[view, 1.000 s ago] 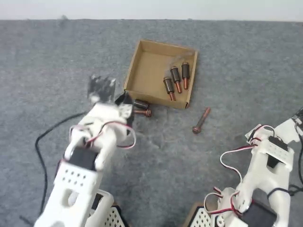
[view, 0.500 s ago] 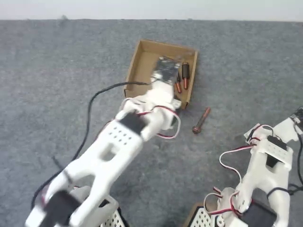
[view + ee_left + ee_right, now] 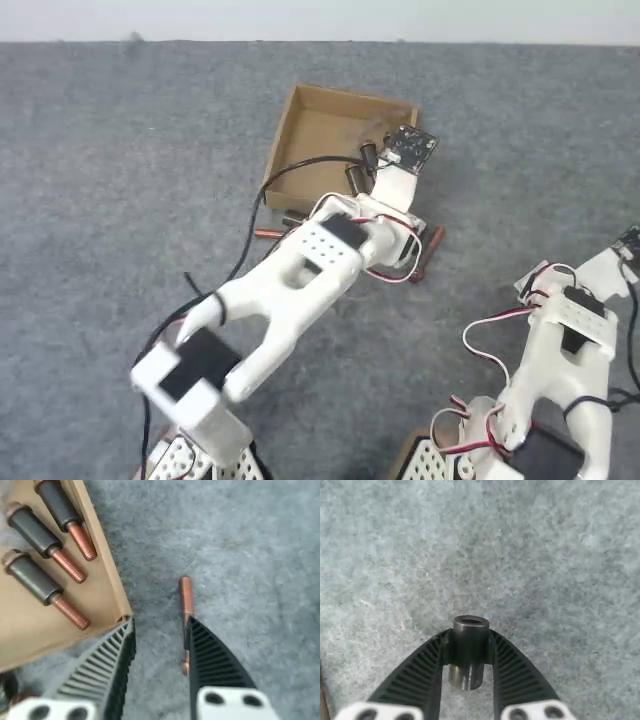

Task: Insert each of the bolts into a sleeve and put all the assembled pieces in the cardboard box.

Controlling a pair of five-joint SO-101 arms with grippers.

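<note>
The left fingers (image 3: pixel 125 645) are spread wide over a loose bolt (image 3: pixel 185 597) lying just outside the box (image 3: pixel 102 560) corner, on the side nearer the robot. Three sleeved bolts (image 3: pixel 35 530) lie inside the box. The right fingers (image 3: pixel 437 655) clench a sleeve (image 3: pixel 468 655) above the desk.

Three assembled pieces (image 3: pixel 35 575) lie side by side in the cardboard box (image 3: pixel 102 555). A bare copper bolt (image 3: pixel 185 597) lies just outside it. A black sleeve (image 3: pixel 468 655) stands upright between the right gripper's (image 3: pixel 468 637) jaws.
</note>
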